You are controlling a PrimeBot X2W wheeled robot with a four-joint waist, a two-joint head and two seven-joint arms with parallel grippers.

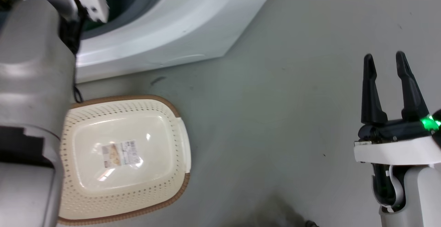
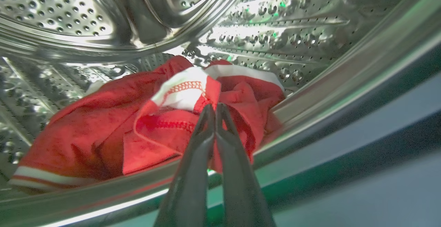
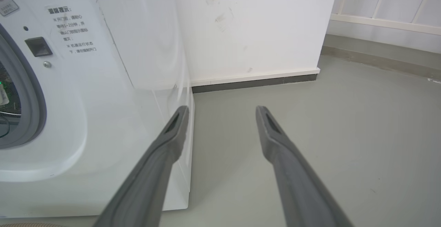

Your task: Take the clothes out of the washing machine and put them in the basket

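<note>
Clothes (image 2: pixel 86 134) of bright red soft fabric with white stripes lie heaped in the perforated steel drum (image 2: pixel 275 34) of your large white front-loading washing machine (image 1: pixel 179 23). Your cream-white perforated plastic basket (image 1: pixel 172 182) stands just before it. Your left gripper (image 2: pixel 215 107), inside the drum, has its dark fingers pinched together on a red-and-white fold. Your right gripper (image 1: pixel 383 55) hangs spread wide, holding nothing.

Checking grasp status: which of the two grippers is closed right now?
The left gripper, inside the washing machine, fingers pinched together on the red clothes. The right gripper hangs over the floor with fingers spread apart.
</note>
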